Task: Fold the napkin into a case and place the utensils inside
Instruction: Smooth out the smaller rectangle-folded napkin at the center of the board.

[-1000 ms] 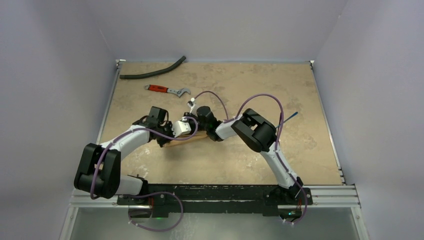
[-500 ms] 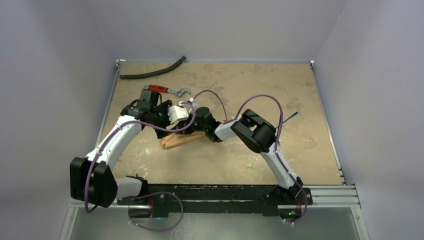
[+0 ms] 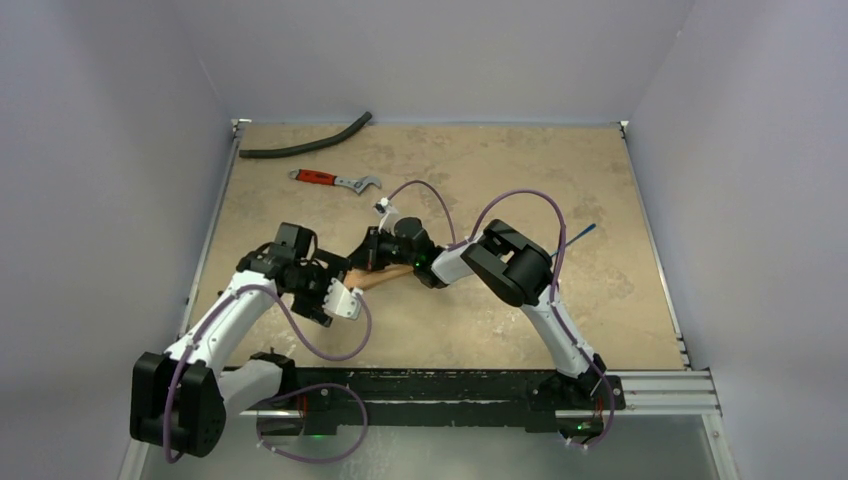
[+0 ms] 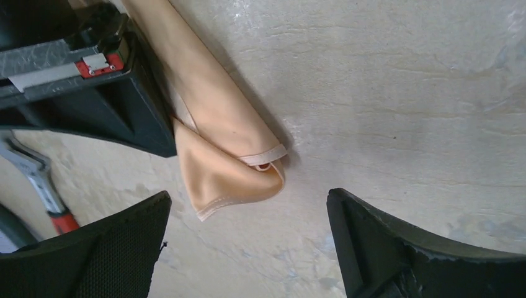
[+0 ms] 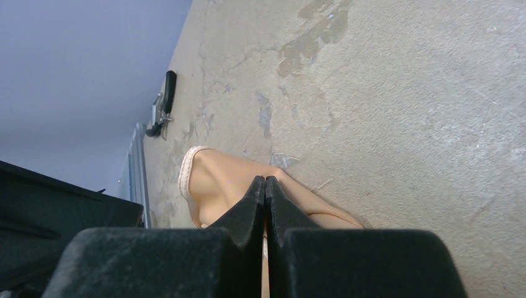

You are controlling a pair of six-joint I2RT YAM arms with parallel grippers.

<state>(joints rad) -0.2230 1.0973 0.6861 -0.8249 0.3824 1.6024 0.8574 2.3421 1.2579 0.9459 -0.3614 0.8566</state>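
The napkin [image 3: 384,277] lies mid-table as a long, narrow, folded peach strip, the case shape. Its folded end [image 4: 231,162] shows in the left wrist view just beyond my left gripper [image 4: 248,245], which hangs open and empty above bare table. In the top view the left gripper [image 3: 341,300] is just near-left of that end. My right gripper [image 5: 265,184] is shut, its tips resting on the napkin [image 5: 217,180]; I cannot tell whether cloth is pinched. A slim blue fork [image 3: 583,233] lies far right on the table.
A red-handled wrench [image 3: 335,180] and a curved black hose [image 3: 305,141] lie at the back left; the wrench [image 4: 38,186] also shows beside my left finger. The right arm's black body [image 4: 74,74] covers the napkin's upper part.
The left gripper opened, swung off the napkin toward the wrench, then came back nearer, ending just off the napkin's left end. The right gripper and napkin stayed put.
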